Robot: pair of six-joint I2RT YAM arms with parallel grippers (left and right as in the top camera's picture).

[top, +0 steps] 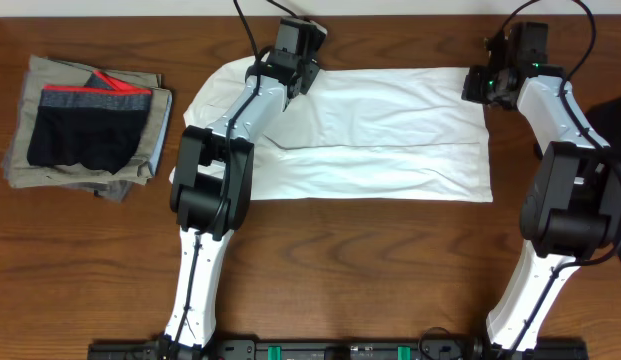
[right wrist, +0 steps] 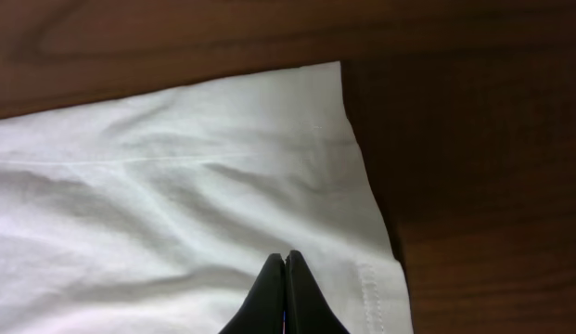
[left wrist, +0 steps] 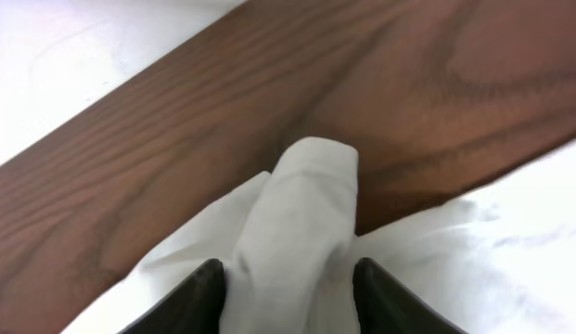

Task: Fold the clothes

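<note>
The T-shirt (top: 390, 130) is plain white with no print, and its creases show as soft grey shadows. White stitching runs along its hem. The table (top: 340, 270) is dark reddish-brown wood with a wavy, streaked grain. On the left, the shorts (top: 85, 140) are black, with a waistband (top: 95, 100) of mottled grey edged in bright red. The folded cloths (top: 20, 170) beneath them are a dull khaki-grey. The left arm (top: 195, 280) and the right arm (top: 525, 285) are white with black joints. The left gripper (left wrist: 288, 288) has glossy black fingers, and the right gripper (right wrist: 286, 278) has black fingers too. A small green light (top: 489, 70) glows on the right gripper's black housing.
</note>
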